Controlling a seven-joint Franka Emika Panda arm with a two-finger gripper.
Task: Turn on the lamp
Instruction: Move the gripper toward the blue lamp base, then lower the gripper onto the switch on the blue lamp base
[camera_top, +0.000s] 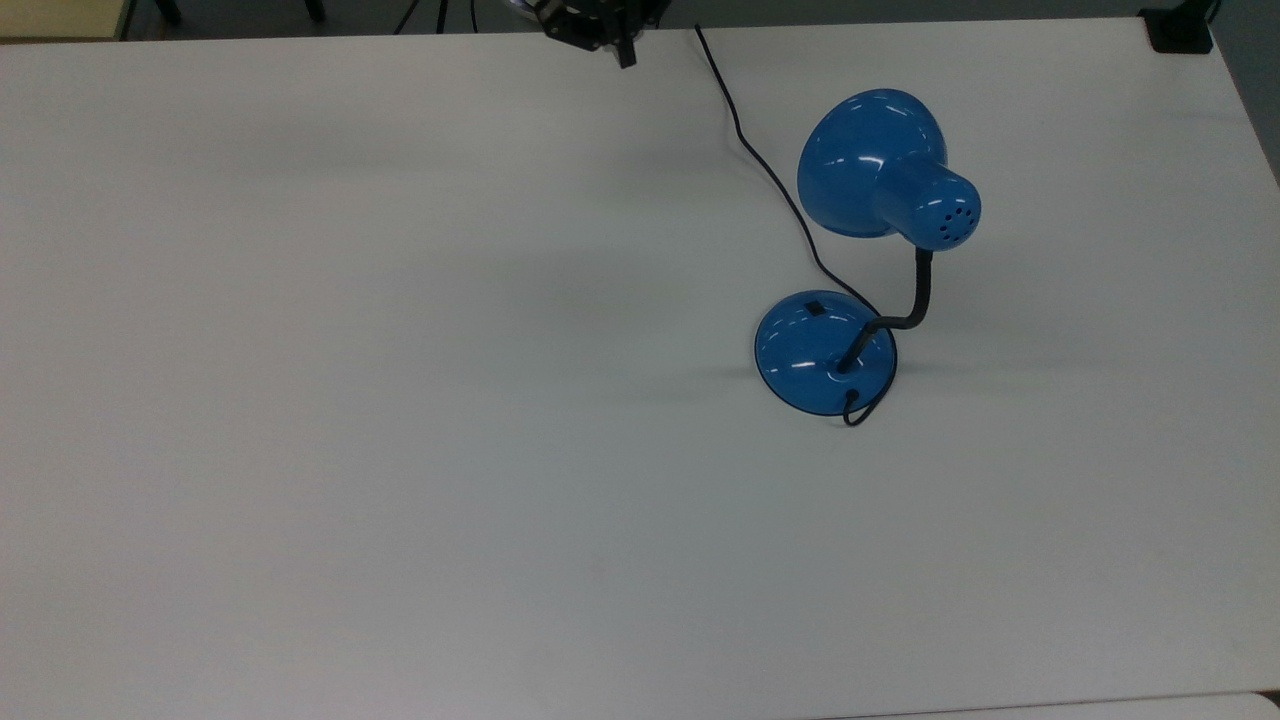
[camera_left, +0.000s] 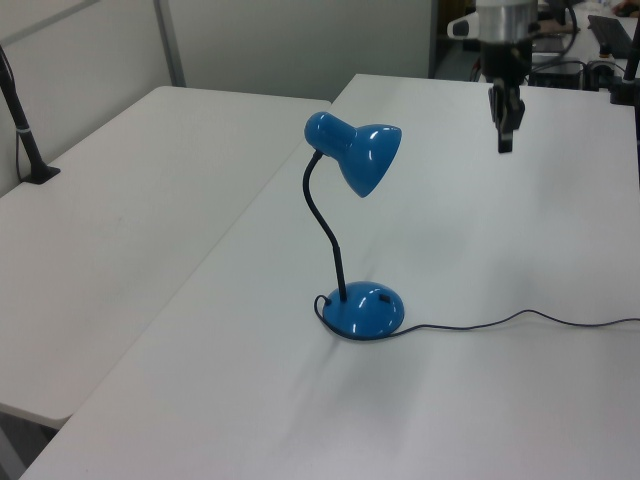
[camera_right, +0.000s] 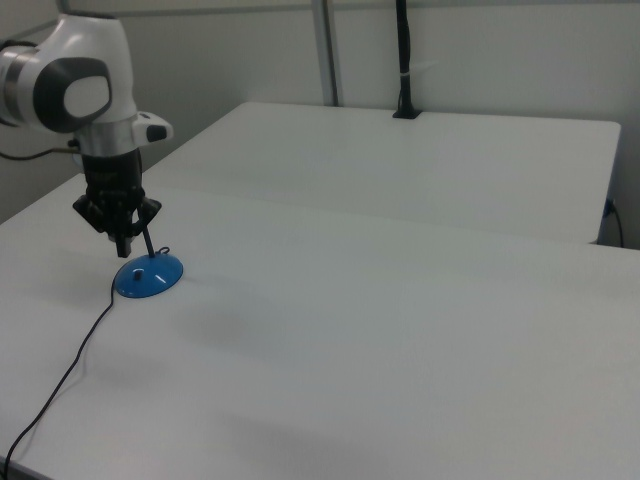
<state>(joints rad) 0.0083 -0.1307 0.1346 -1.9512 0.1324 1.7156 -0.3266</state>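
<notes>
The lamp stands on the white table, right of centre in the top view. Its glossy blue shade has vent holes and sits on a black gooseneck. The round blue base carries a small black switch. The black cord runs off toward the table's far edge. My gripper hangs shut and holding nothing above the far edge, well apart from the lamp in the top view. In the right view the arm covers the shade.
A second white table adjoins this one. A black clamp post stands on it. A black block sits at the top view's upper right corner. Wide bare tabletop lies to the top view's left of the lamp.
</notes>
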